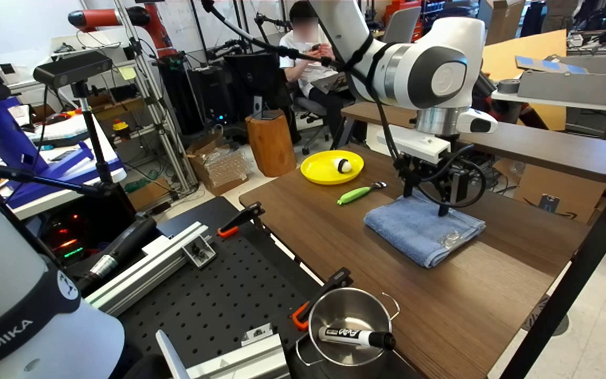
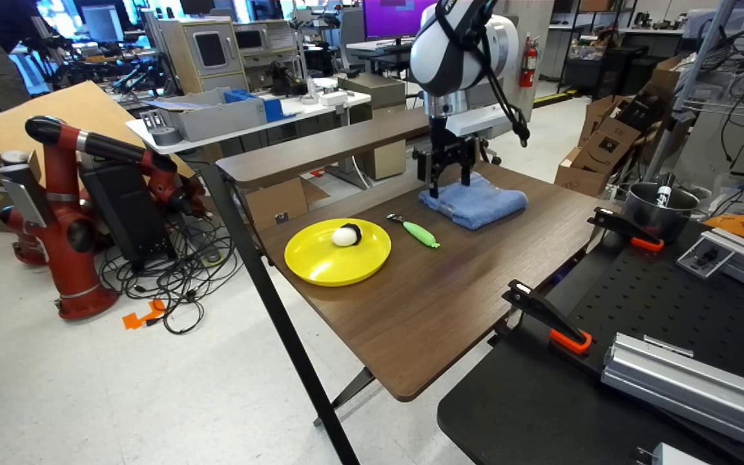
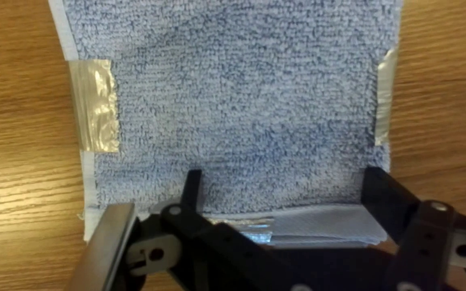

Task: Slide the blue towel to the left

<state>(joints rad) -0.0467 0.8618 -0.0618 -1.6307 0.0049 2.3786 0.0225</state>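
The blue towel [image 1: 421, 229] lies folded and flat on the brown table, with strips of shiny tape at its edges. It also shows in an exterior view [image 2: 475, 201] and fills much of the wrist view [image 3: 237, 101]. My gripper [image 1: 425, 205] points down over the towel near one edge; it also shows in an exterior view [image 2: 450, 189]. In the wrist view, the fingers of the gripper [image 3: 283, 171] are wide apart with only towel surface showing between them. The fingertips are at the towel's top surface; I cannot tell if they press into it.
A yellow plate [image 1: 316, 172] holds a white and black round object [image 1: 342, 165]. A green-handled tool [image 1: 355, 195] lies between plate and towel. A steel pot [image 1: 349, 300] with a marker [image 1: 353, 337] stands near the table edge. A raised shelf [image 1: 545, 139] runs behind the table.
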